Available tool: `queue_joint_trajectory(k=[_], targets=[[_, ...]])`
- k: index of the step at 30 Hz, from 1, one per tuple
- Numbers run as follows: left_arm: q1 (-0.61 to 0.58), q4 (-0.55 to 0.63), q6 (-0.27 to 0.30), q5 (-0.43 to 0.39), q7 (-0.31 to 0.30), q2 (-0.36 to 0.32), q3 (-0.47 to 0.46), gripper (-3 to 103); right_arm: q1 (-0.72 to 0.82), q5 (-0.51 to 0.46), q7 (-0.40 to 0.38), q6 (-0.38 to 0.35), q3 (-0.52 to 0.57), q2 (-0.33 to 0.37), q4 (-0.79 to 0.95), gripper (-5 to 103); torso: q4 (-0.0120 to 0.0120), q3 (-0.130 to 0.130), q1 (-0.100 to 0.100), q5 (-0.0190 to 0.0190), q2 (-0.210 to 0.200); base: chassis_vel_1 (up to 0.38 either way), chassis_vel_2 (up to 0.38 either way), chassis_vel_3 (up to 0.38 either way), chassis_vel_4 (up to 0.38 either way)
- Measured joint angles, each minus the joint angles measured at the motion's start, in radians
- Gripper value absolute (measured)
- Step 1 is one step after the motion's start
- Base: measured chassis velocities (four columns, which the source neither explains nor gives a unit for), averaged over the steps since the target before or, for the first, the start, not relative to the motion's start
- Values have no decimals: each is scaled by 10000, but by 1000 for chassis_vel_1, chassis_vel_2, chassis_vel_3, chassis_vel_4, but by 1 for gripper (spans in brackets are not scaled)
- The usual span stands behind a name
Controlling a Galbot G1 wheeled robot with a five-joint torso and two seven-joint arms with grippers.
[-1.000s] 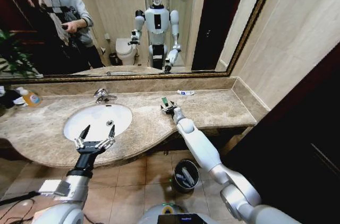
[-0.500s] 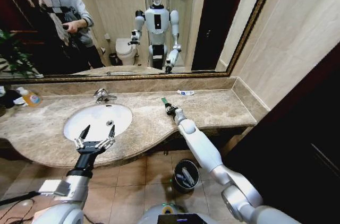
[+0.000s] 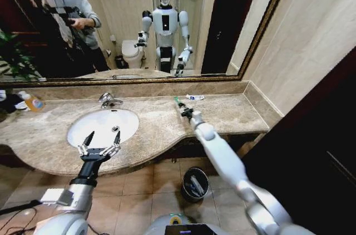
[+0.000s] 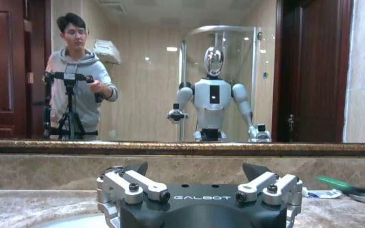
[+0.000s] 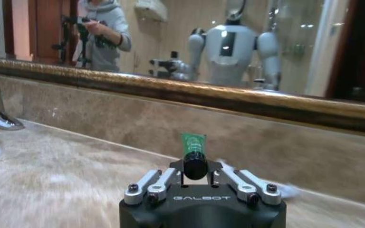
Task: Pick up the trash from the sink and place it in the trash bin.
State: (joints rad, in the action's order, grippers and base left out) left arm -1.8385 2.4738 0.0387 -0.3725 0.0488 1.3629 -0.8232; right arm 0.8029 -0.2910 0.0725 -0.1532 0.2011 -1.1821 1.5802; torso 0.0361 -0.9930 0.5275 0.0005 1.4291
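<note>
Our right claw (image 3: 183, 109), squeezed tight on the green tube (image 5: 193, 148), has lifted it off the counter (image 3: 228, 112), so it can go to the bin (image 3: 194, 184) next, while our left claw (image 3: 99, 147) waits wide open by the sink (image 3: 103, 125).

A bathroom is showing here: a white oval sink (image 3: 103, 125) with a chrome faucet (image 3: 108, 100) is sitting in a beige marble counter (image 3: 222, 113), a gold-framed wall mirror (image 3: 139, 23) is reflecting a toilet (image 3: 131, 53) and a glass shower enclosure (image 4: 224, 80), and tan tiles are covering the floor (image 3: 139, 190).
</note>
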Motion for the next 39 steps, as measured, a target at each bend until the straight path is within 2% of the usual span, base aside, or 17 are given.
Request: queue_joint_trajectory(k=[2,5,9,12,14,15,18,19,22,23,25,27,28,29,32,36,39], targets=[[0,1,0,1,-2,0,-1,100,893,-203,44,101,528,631,779,21,-5,0,-3,-3,1,0,0,0,0],[0,1,0,0,-2,1,-1,100,1405,-436,18,196,799,1023,1230,21,7,1,-3,0,2,0,0,0,0],[0,1,0,1,-1,0,-1,100,1984,-688,-160,224,1149,1347,1869,21,9,1,0,-2,2,0,0,0,0],[0,1,0,0,-1,0,0,100,2318,-772,-254,222,1354,1447,2276,21,10,0,0,0,1,0,0,0,0],[0,0,0,1,-2,1,-1,100,3224,-804,-319,311,2064,1516,2968,21,11,1,0,-3,2,0,0,0,0],[0,0,0,1,-2,1,-1,100,3224,-804,-319,311,2064,1516,2968,21,11,1,0,-3,2,0,0,0,0],[0,0,0,0,0,0,-1,100,4925,-742,-250,812,2999,1516,3682,21,5,0,0,0,2,0,0,0,0],[0,0,0,0,0,0,-1,100,4925,-742,-250,812,2999,1516,3682,21,5,0,0,0,2,0,0,0,0],[0,1,0,0,2,1,0,100,6875,-512,-165,1751,3856,1176,4218,21,6,1,-2,-3,3,0,0,0,0],[0,1,0,0,2,1,0,100,6875,-512,-165,1751,3856,1176,4218,21,6,1,-2,-3,3,0,0,0,0],[0,1,0,1,0,1,-1,100,7766,-292,-166,2335,4161,877,4332,21,7,1,-1,-6,2,0,0,0,0],[0,0,0,0,-1,1,-1,100,8087,-204,-172,2512,4244,749,4357,21,7,1,-1,-4,2,0,0,0,0],[0,1,0,1,-1,0,-1,100,8756,2,-324,2985,4301,483,4362,21,6,1,-1,-5,2,0,0,0,0],[0,1,0,1,-1,0,-1,100,8756,2,-324,2985,4301,483,4362,21,6,1,-1,-5,2,0,0,0,0],[0,1,0,0,0,1,-1,100,9602,736,-864,3934,4034,-43,4131,21,7,1,-2,-5,3,0,0,0,0],[0,0,0,1,0,0,-1,100,10147,1507,-929,4464,3680,-564,3716,21,6,0,-1,-8,2,0,0,0,0],[0,0,0,1,0,1,-1,100,10224,1919,-916,4589,3438,-738,3352,21,6,1,-1,-8,2,0,0,0,0]])
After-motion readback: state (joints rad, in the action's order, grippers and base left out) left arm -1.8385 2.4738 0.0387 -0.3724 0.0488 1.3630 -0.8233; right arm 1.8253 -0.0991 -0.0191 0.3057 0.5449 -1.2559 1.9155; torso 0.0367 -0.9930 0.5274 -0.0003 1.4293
